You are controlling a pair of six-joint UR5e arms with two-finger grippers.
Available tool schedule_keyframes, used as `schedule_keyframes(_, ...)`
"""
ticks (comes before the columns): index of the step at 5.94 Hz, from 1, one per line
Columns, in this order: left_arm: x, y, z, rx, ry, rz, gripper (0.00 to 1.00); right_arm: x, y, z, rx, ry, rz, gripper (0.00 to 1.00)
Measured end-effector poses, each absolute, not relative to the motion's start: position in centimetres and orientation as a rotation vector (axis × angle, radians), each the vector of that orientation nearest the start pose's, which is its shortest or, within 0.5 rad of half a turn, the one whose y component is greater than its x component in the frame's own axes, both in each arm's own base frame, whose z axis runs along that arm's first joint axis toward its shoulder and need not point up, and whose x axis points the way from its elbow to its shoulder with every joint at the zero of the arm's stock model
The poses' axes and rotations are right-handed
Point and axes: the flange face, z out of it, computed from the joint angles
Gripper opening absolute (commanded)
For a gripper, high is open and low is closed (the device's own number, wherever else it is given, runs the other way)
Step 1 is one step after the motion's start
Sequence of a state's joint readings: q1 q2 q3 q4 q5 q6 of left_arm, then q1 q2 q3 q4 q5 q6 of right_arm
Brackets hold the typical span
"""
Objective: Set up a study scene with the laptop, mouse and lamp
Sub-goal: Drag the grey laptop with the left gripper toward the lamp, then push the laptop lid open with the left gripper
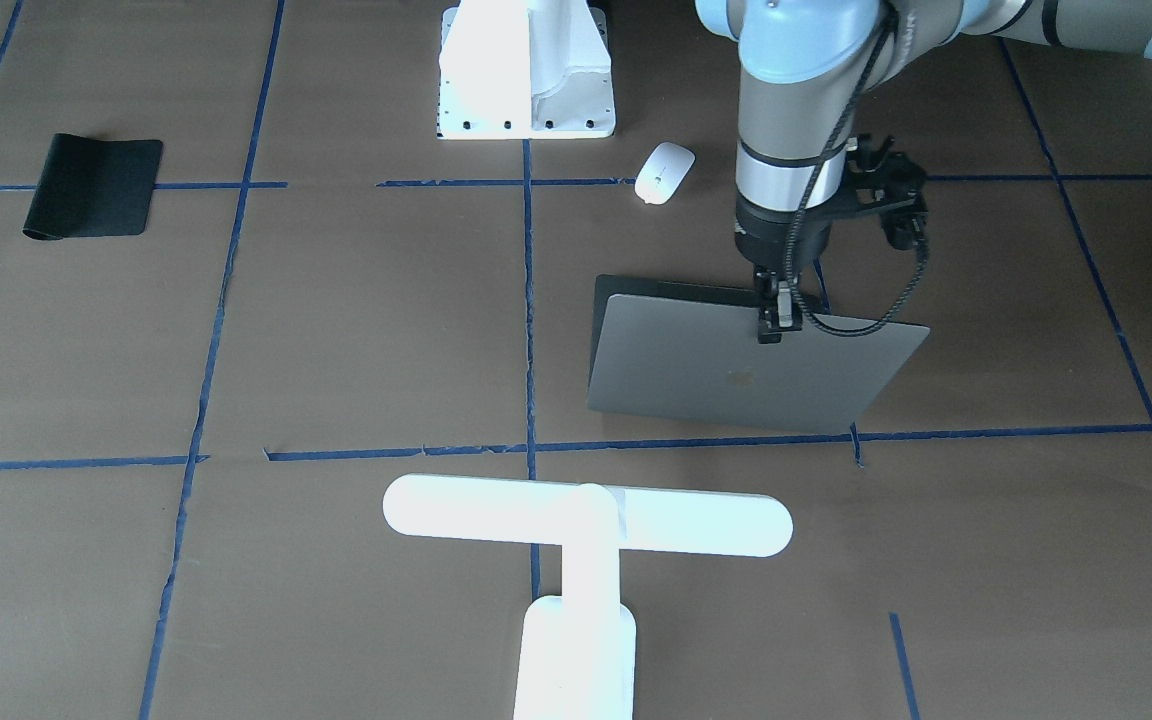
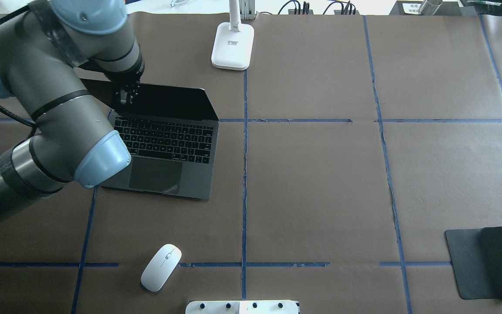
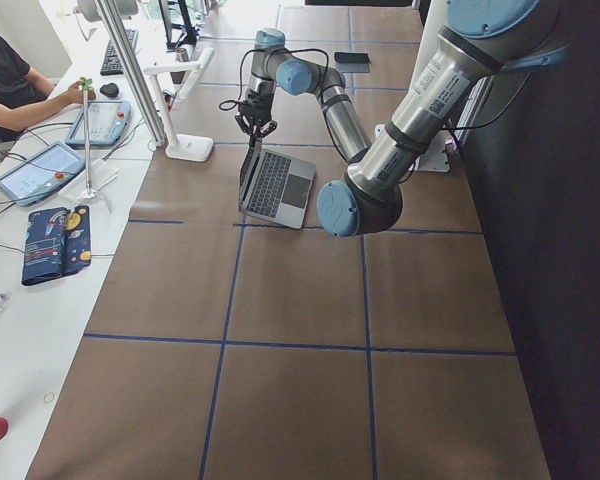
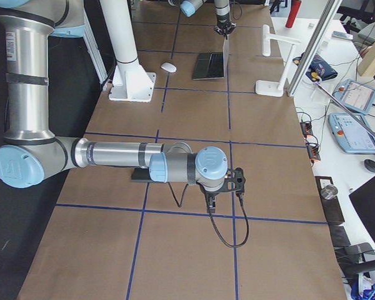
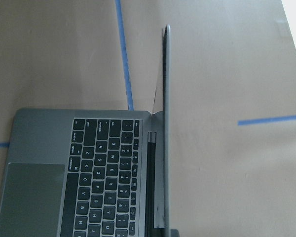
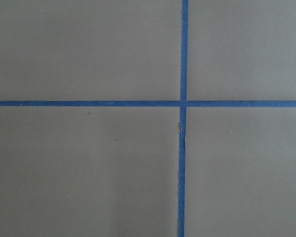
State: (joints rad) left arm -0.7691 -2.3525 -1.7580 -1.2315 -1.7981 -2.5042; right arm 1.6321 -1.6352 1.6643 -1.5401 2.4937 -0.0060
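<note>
Clamped on the top edge of the open laptop's [image 2: 168, 144] lid with the left gripper [image 1: 774, 322], screen dark and near upright, keyboard toward the robot, at 10 o'clock on the table [image 2: 320, 183] in the overhead view. Lying flat at 6 o'clock from the laptop, near the pedestal [image 2: 242, 307], the mouse [image 2: 161, 267]; standing at 1 o'clock from the laptop by the far edge, the lamp [image 2: 232, 46]; at 4 o'clock, a black pad [image 2: 482, 264]. Cannot tell the state of the right gripper [image 4: 211, 199], pointed down over taped table near the pad, seen only from the side.
</note>
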Motion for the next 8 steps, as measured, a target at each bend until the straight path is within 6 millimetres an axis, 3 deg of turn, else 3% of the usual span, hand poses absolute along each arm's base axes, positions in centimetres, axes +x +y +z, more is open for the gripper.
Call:
schedule_keyframes(2, 45.0, -55.6, 10.9, -0.350, 0.661, -1.625, 0.00, 8.3, -46.3, 62.9, 0.087, -0.919, 0.025, 1.00)
schedule_keyframes(3, 46.5, -56.5, 9.3, -0.363, 0.659, -1.651, 0.00, 8.3, -46.3, 62.9, 0.087, -0.920, 0.026, 1.00)
schedule_keyframes(5, 48.6, -57.4, 9.0, -0.393, 0.659, -1.712, 0.00, 8.4, -46.3, 62.9, 0.088, -0.920, 0.028, 1.00)
schedule_keyframes(8, 50.2, -56.4, 8.1, -0.437, 0.656, -1.776, 0.00, 8.8, -46.2, 62.9, 0.093, -0.920, 0.035, 1.00)
